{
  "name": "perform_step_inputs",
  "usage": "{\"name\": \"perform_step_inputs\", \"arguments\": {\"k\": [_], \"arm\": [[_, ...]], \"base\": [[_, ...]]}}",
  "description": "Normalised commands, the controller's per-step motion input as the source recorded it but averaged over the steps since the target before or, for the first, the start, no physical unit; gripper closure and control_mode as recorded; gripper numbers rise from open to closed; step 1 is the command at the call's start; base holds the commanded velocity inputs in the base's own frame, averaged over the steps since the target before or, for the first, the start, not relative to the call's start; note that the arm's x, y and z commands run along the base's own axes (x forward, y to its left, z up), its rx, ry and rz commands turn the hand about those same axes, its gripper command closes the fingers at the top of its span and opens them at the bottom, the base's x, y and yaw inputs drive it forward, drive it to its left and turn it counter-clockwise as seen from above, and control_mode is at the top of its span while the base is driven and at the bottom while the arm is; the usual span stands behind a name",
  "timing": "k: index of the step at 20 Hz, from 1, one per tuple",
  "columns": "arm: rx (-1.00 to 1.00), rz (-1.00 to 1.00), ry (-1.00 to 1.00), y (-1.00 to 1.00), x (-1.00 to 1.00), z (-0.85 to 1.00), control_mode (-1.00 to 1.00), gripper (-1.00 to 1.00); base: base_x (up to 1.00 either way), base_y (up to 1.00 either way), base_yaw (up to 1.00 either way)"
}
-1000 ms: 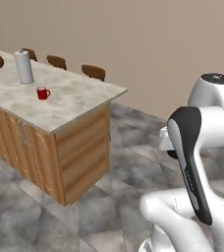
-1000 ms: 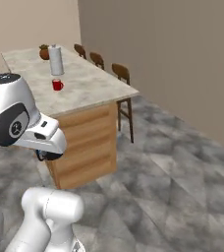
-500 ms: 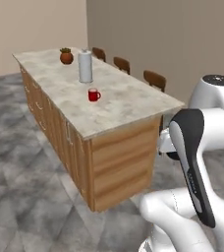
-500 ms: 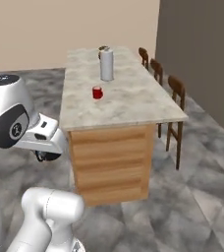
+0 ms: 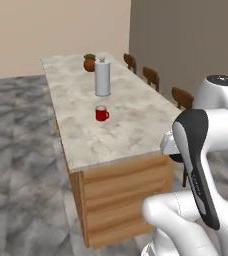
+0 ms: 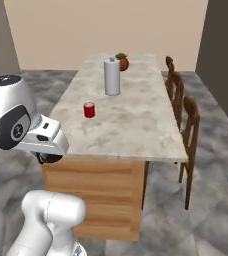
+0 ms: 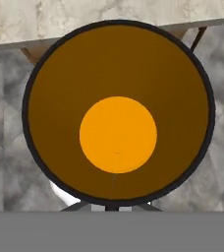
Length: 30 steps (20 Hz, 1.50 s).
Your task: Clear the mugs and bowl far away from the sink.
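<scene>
A black mug (image 7: 118,113) with an orange-yellow inside sits right in front of the hand camera, its mouth facing the lens. My gripper (image 7: 112,206) is shut on it at its lower rim, above grey floor just off the island's end. A glossy red mug (image 5: 102,113) (image 6: 89,110) stands on the marble island counter (image 5: 131,132) (image 6: 136,127), near its middle. The bowl and the sink are out of view.
A tall white canister (image 5: 102,77) (image 6: 112,76) stands behind the red mug, and a small potted plant (image 5: 89,62) (image 6: 122,62) at the far end. Wooden chairs (image 5: 182,97) (image 6: 191,120) line the island's right side. Grey tiled floor surrounds it.
The base has swung round, so the whole picture has shifted and the island now runs straight away from me, end-on. The things on it have not moved. The gripper stays shut.
</scene>
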Motion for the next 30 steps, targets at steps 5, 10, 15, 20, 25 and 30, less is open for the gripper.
{"name": "perform_step_inputs", "arguments": {"k": [5, 10, 15, 20, 25, 30], "arm": [[0.0, 0.0, 0.0, 0.0, 0.0, 0.0, 1.0, 1.0], [0.0, 0.0, 0.0, 0.0, 0.0, 0.0, 1.0, 1.0], [0.0, 0.0, 0.0, 0.0, 0.0, 0.0, 1.0, 1.0], [0.0, 0.0, 0.0, 0.0, 0.0, 0.0, 1.0, 1.0], [0.0, 0.0, 0.0, 0.0, 0.0, 0.0, 1.0, 1.0], [0.0, -0.04, 0.03, 0.02, 1.0, -0.31, -1.0, 1.0]], "base": [[1.0, -0.76, 0.41], [1.0, -0.5, 0.28], [1.0, -0.06, 0.0], [1.0, 0.1, -0.31], [1.0, 0.08, -0.37], [0.0, 0.0, 0.0]]}}
